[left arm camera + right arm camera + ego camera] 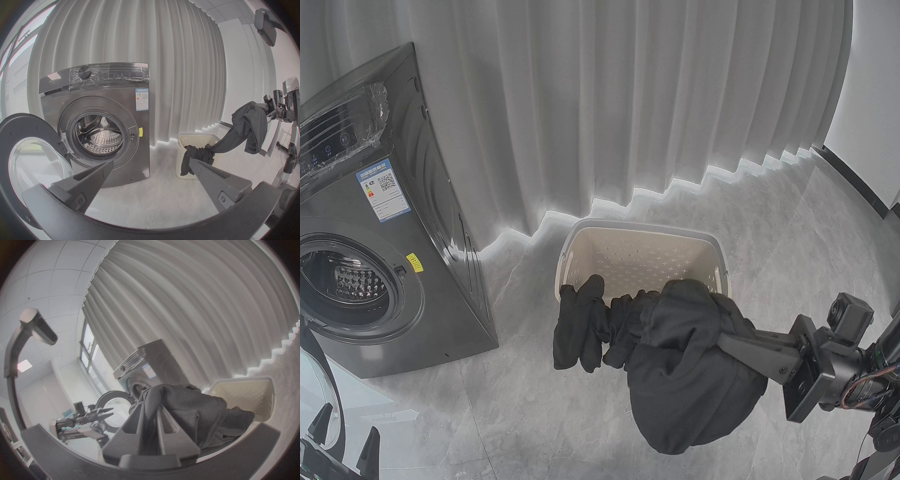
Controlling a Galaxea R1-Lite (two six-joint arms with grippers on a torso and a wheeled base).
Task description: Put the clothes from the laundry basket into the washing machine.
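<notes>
Left gripper: your dark plastic left gripper (pixel 150 163) sits low, near the washer's open door, with its wedge-shaped ribbed fingers spread wide and nothing between them.
Right gripper: your matching right gripper (pixel 151 408) is clamped on a fold of cloth, raised above the floor in front of the basket.
Garment: the black garment (pixel 681 375), a soft matte knit, hangs from that pinch as a heavy rounded bundle. Its long tail runs back and drapes over the near rim of the basket.
Slip risk: the pinch takes only a small fold while most of the weight hangs below. You could lose the whole piece if you swing fast.
Floor: the pale grey glossy tile floor (pixel 519 400) is smooth, so a dropped or trailing end would slide and be awkward to grip again.
Basket: the cream rectangular plastic laundry basket (pixel 644 226) has thin, perforated walls and looks light.
Snag risk: the tail over the rim may catch, and your pull toward the washer could then drag or tip the basket.
Door: the round glass-and-plastic washer door (pixel 34 159) stands swung open beside your left gripper. Watch that you don't knock it as you carry the garment across.
Washer: the dark grey metal front-loading washing machine (pixel 425 187) shows a shiny perforated steel drum (pixel 353 281) behind a round opening. A loose tail may hang out over the lip.
Curtain: the white pleated fabric curtain (pixel 612 94) hangs in deep vertical folds behind everything.
</notes>
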